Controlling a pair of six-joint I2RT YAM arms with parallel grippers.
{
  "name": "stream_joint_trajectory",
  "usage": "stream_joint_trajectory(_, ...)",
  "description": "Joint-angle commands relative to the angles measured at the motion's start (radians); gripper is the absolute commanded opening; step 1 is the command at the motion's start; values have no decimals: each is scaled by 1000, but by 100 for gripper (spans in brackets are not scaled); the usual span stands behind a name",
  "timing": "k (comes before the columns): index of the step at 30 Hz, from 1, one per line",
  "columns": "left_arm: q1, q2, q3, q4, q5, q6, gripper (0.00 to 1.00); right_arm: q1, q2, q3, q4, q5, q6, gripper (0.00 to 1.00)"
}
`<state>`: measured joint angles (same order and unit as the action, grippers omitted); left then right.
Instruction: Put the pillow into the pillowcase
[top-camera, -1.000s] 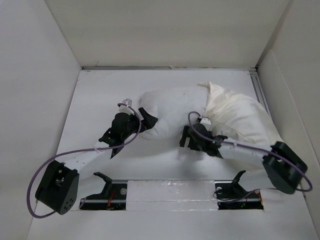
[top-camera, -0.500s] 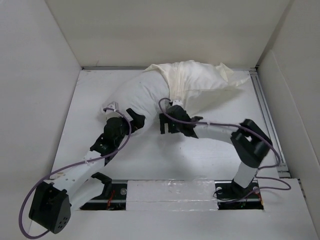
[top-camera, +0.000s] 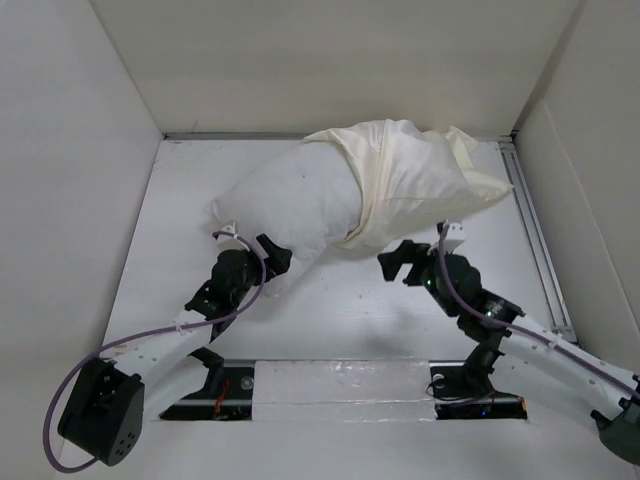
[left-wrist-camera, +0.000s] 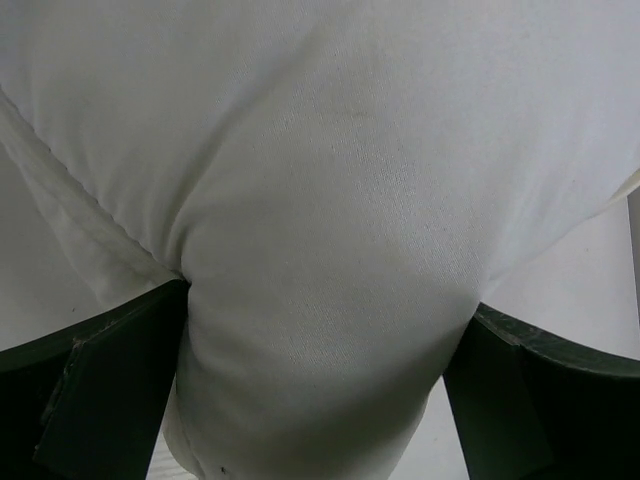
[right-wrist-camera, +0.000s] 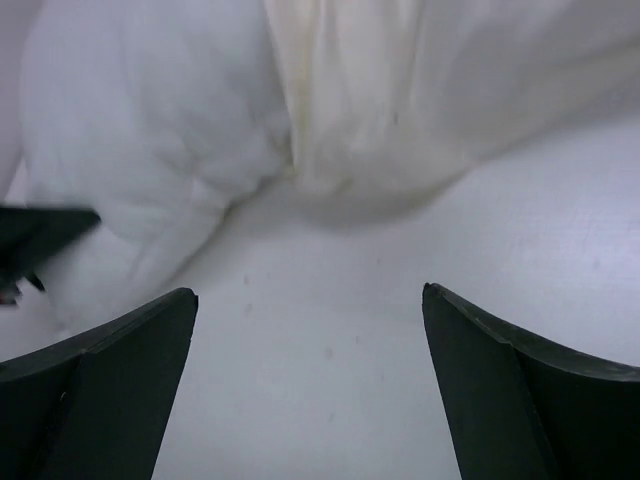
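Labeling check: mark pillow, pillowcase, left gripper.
pillow (top-camera: 285, 200), top external view, bare white half.
pillowcase (top-camera: 410, 180), top external view, cream fabric over the pillow's right half.
left gripper (top-camera: 262, 258), top external view, between fingertips at pillow's edge.

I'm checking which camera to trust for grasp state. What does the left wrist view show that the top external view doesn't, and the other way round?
Only the left wrist view shows the pillow fabric bulging between the left gripper's jaws, which stand wide on either side of it; whether they press it is unclear.

Only the top external view shows the pillowcase covering the pillow's right part, and the right gripper open over bare table, apart from both.

Both show the left gripper at the pillow's near left end.
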<state>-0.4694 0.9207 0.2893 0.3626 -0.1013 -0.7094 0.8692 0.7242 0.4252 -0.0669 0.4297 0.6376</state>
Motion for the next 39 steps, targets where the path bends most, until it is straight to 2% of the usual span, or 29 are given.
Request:
stream_joint_trajectory(1,2,-10,-21,41,14,-25,100,-135,96,188,38,-101,-226,100)
stream_joint_trajectory(2,2,-19,-21,41,14,-25,100,-213,159,318,9,-200,-257,94)
stream_joint_trajectory(3,2,-19,-30,41,14,-25,100,-237,223,383,-22,-230,-282,86)
stream_joint_trajectory(4,2,-19,-30,41,5,-25,100,-246,341,444,-81,-230,-303,77)
stream_joint_trajectory(5,2,-19,-30,41,5,-25,100,-246,394,490,-91,-183,-323,70)
stream_joint_trajectory(6,2,-19,-30,41,5,-25,100,-246,443,562,-91,-162,-338,51)
stream_joint_trajectory(7,2,-19,-30,41,5,-25,100,-246,525,590,-91,-151,-361,45)
stream_joint_trajectory(8,2,-19,-21,41,5,-25,100,-246,564,616,-91,-151,-371,45)
stream_joint_trajectory(9,2,-19,-21,32,5,-25,100,-246,595,665,-105,-178,-371,49)
stream_joint_trajectory(14,2,-28,36,-2,14,7,100,-213,690,733,-96,-184,-404,57)
stream_joint_trajectory(17,2,-28,48,-2,23,16,100,-203,747,776,-86,-125,-418,68)
stream_joint_trajectory(21,2,-19,57,-2,34,16,100,-214,862,826,-100,-65,-438,70)
stream_joint_trajectory(26,2,-10,67,-31,19,16,100,-225,923,848,-100,6,-438,58)
stream_joint_trajectory(28,2,-10,79,-50,5,7,100,-225,935,857,-100,20,-438,47)
stream_joint_trajectory(29,2,-10,79,-63,5,7,100,-234,936,857,-100,20,-438,28)
stream_joint_trajectory(33,2,9,90,-73,-6,7,100,-222,936,857,-91,9,-447,1)
stream_joint_trajectory(36,2,29,99,-59,8,17,100,-179,891,857,-91,-8,-457,0)
stream_joint_trajectory(39,2,53,122,-36,22,30,100,-98,862,883,-129,-95,-483,0)
